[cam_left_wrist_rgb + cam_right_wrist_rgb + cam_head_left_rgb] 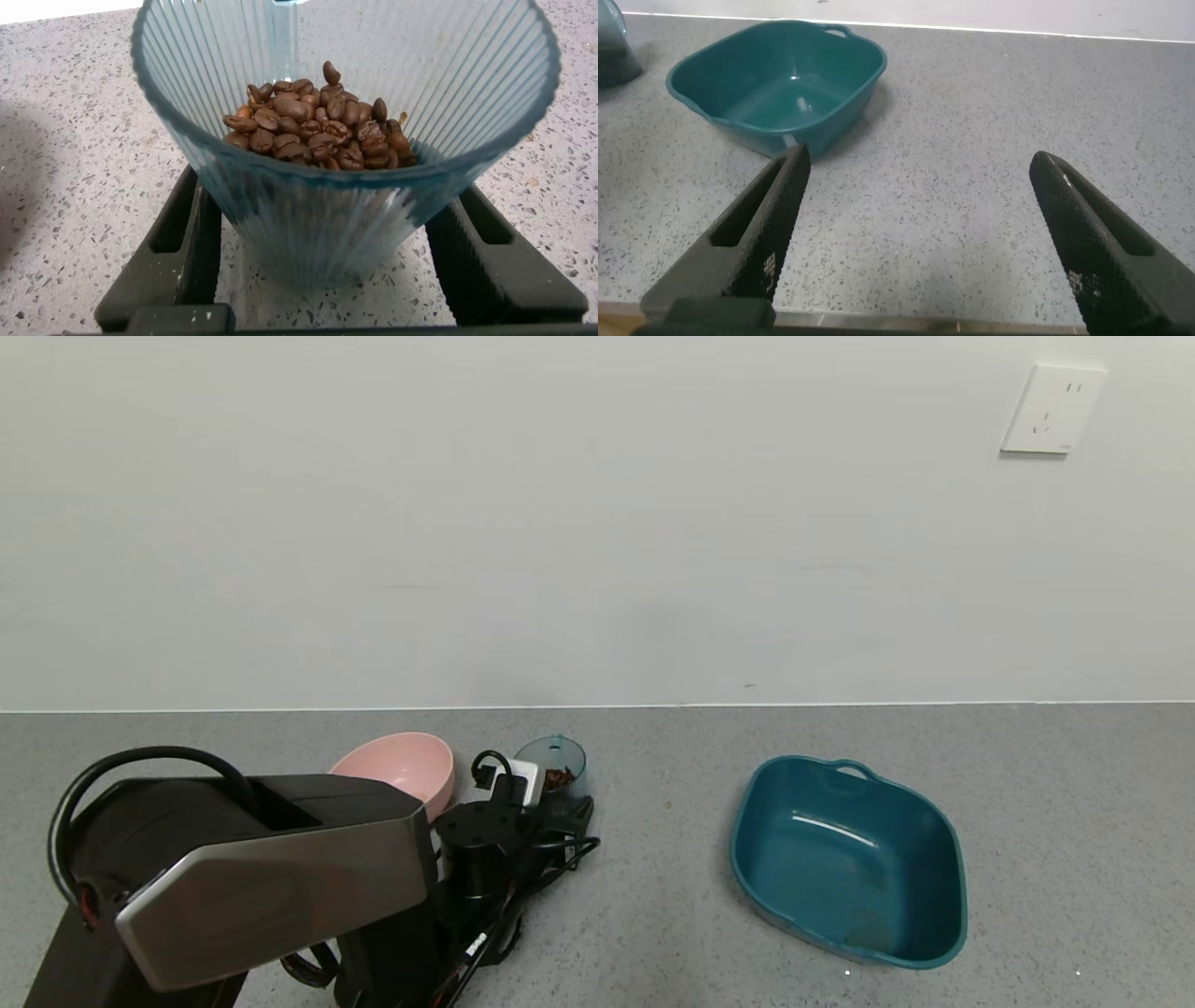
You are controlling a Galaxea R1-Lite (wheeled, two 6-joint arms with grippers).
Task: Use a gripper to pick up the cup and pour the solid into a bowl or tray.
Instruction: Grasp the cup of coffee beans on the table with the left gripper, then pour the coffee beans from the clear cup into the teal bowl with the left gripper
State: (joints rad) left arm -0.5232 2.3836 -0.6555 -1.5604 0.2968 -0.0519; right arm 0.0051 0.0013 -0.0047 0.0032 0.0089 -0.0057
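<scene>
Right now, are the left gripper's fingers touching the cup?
Cannot tell. In the left wrist view the fingers flank the cup closely on both sides, but the cup's flared wall hides the contact line.

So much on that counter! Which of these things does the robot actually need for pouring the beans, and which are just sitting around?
Needed:
- left hand, fingers either side of the cup
- ribbed cup
- coffee beans inside it
- teal basin, empty

Just there:
- pink bowl, beside the cup
- wall socket
- right hand, open, idle over the counter
</scene>
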